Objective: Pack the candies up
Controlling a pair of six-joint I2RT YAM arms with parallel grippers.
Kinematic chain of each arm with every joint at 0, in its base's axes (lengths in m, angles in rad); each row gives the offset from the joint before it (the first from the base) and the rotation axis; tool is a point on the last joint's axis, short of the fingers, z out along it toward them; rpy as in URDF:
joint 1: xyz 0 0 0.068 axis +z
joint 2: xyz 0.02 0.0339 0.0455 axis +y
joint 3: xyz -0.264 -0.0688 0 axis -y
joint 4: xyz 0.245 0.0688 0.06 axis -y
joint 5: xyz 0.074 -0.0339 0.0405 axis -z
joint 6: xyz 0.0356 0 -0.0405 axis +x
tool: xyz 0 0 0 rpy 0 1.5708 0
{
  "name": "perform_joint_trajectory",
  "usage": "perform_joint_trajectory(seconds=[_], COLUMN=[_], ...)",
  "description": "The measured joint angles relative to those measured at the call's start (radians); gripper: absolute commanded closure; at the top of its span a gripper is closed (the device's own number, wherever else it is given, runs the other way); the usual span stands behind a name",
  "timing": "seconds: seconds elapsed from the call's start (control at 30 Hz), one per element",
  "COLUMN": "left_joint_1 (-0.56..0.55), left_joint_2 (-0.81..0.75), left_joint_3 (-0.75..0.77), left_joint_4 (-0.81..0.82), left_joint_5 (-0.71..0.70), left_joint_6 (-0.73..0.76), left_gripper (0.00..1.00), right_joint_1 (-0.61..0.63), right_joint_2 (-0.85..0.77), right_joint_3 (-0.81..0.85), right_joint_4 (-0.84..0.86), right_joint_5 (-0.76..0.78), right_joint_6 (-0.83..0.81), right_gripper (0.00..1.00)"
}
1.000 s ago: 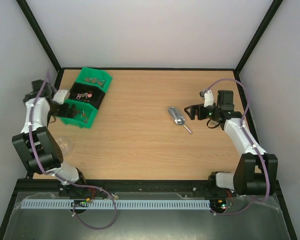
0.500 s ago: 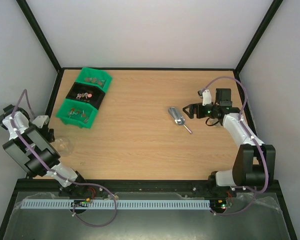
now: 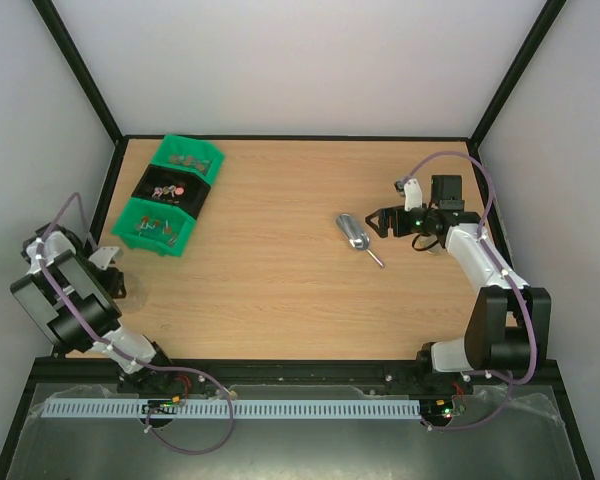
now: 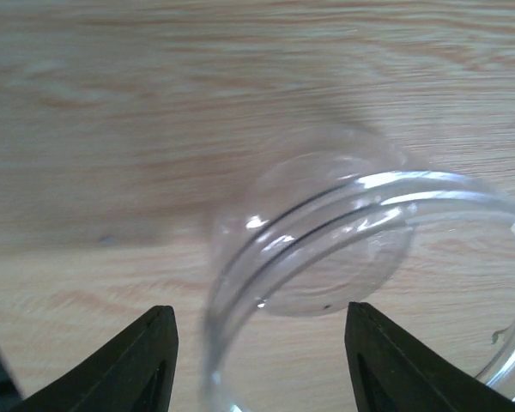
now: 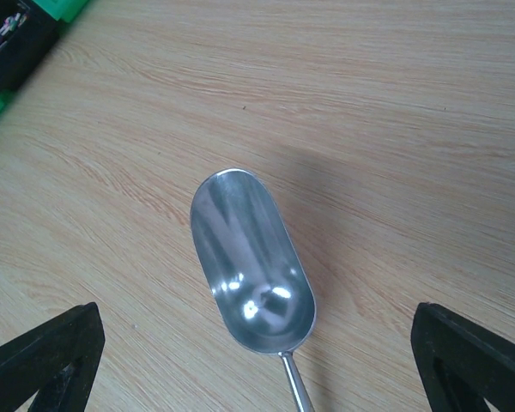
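Note:
The candies lie in a green bin at the far left, some in its black middle tray and some in the near compartment. A clear round jar sits on the table, its rim between my left gripper's open fingers. In the top view my left gripper is at the near left, below the bin. A silver scoop lies empty on the table; in the right wrist view the scoop is just ahead of my open right gripper, its handle running back between the fingers. My right gripper holds nothing.
The bin's corner with a few candies shows at the top left of the right wrist view. Black frame posts and white walls enclose the table.
My left arm has swung back from the green bin to the near left, down over the clear jar. My right arm shifted slightly toward the scoop, then held still.

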Motion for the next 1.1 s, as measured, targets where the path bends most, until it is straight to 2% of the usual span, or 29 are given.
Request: perform_joint_trajectory(seconds=[0.27,0.43,0.57,0.8,1.1], left_joint_1=[-0.206,-0.372,-0.547,-0.836,-1.18], left_joint_2=[-0.003,-0.003,0.006,0.109,0.302], left_joint_3=[-0.067,-0.066,-0.051,0.052,0.271], left_joint_4=[0.03,0.053,0.068,0.113,0.169], left_joint_5=[0.037,0.069,0.097,0.116,0.147], left_joint_6=[-0.092,-0.179,-0.252,-0.373,-0.485], left_gripper=[0.63,0.67,0.69,0.71,0.7], right_joint_1=[0.0,0.0,0.0,0.0,0.0], right_joint_2=[0.0,-0.002,-0.012,-0.037,-0.09], right_joint_3=[0.0,0.0,0.0,-0.002,-0.032], right_joint_4=[-0.024,-0.037,-0.047,-0.06,-0.088], right_joint_5=[0.001,0.008,0.021,0.059,0.127], right_joint_6=[-0.019,-0.033,-0.044,-0.069,-0.102], right_gripper=[0.01,0.01,0.01,0.02,0.01])
